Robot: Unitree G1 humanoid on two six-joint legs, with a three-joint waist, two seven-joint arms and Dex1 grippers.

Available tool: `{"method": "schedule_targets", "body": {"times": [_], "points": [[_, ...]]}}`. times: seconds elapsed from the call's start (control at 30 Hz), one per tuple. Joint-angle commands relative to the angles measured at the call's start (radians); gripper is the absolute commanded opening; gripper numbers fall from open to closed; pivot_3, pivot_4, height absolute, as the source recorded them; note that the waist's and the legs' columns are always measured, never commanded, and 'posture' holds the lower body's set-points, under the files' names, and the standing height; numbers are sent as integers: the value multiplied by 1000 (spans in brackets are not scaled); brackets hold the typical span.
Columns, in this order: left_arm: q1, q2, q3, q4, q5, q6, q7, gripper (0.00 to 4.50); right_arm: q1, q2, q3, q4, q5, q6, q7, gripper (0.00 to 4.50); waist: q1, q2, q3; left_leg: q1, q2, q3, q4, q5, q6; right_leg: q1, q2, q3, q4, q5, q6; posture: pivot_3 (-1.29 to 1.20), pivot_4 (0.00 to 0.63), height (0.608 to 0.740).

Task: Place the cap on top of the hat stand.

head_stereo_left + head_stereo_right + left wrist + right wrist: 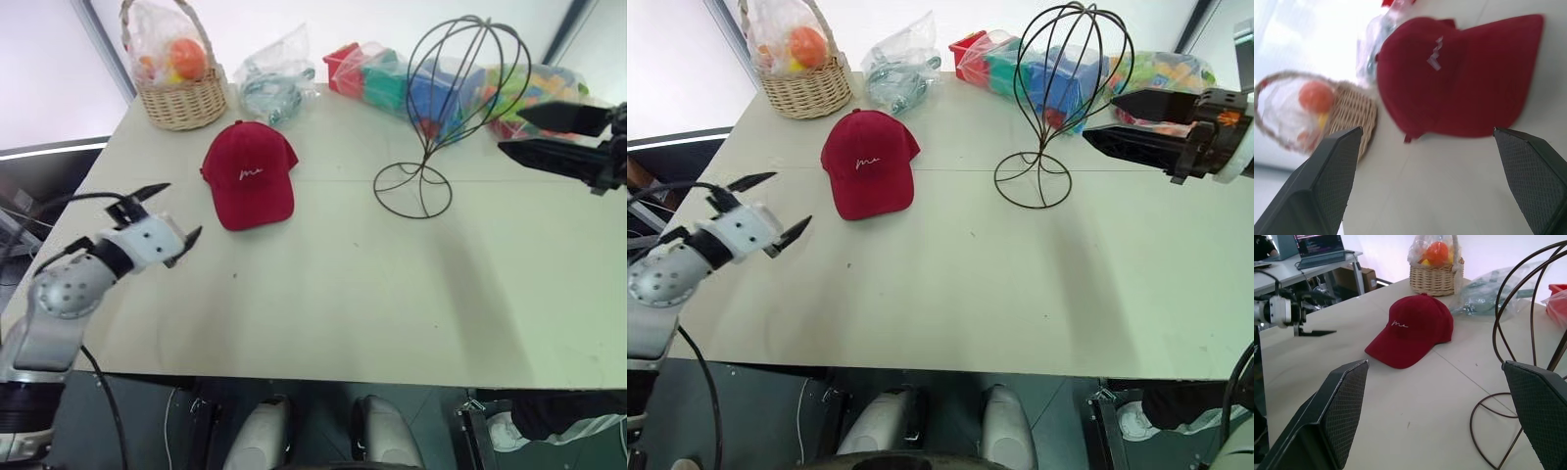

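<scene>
You are at the approach step: the cap (249,175) lies flat on the table (343,304), brim toward you, untouched, well to the left of the hat stand (453,108), which stands upright and bare. Your left gripper (162,217) hovers near the cap's brim side with its two fingers spread wide and nothing between them; the left wrist view has the cap framed between them, so the line-up looks fair. Your right gripper (1141,122) hangs just beside the stand's wire cage, fingers likewise spread and empty (it seems ready to steady or receive, though that is only a guess).

Next you need to bring the left fingers onto the brim or the crown's edge and pinch firmly, since soft fabric will sag. Mind the basket (181,83) and the plastic bag (277,80) behind the cap when you reach.
</scene>
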Motion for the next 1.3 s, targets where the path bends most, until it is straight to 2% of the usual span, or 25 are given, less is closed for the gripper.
{"method": "schedule_targets", "body": {"times": [0.03,0.3,0.57,0.73,1.2,1.3], "points": [[2,-1,-27,16,72,-72,34,4468,-10,-12,-24,0,12,-31,-5,4455,0,0,0,0,0,1,0,0,0,-1,0,1,1,0,0,0,150,740],[-33,-56,-101,145,153,-142,96,4468,-15,-10,-10,13,15,-50,-10,4455,0,0,0,1,0,3,1,-3,5,-3,1,4,5,0,0,0,150,740],[-232,-116,-222,499,242,-339,185,4468,-29,-9,27,51,-5,-89,-8,4455,1,-1,0,1,-1,5,2,-1,2,-3,1,4,6,1,2,0,150,740],[-328,-143,-273,640,265,-412,213,4468,-20,-11,31,44,-3,-97,-15,4455,0,-1,0,1,-1,5,2,-1,2,-4,1,4,7,1,2,0,150,740],[-482,-217,-376,872,345,-502,268,4468,-16,-2,35,36,-1,-113,-33,4455,12,-1,0,1,-3,5,3,1,4,-2,0,4,7,3,5,0,150,740],[-499,-233,-383,891,352,-513,282,3707,-16,0,36,32,1,-114,-37,4500,23,-1,0,1,-3,6,3,2,5,-2,0,5,7,4,7,0,150,740]]}}
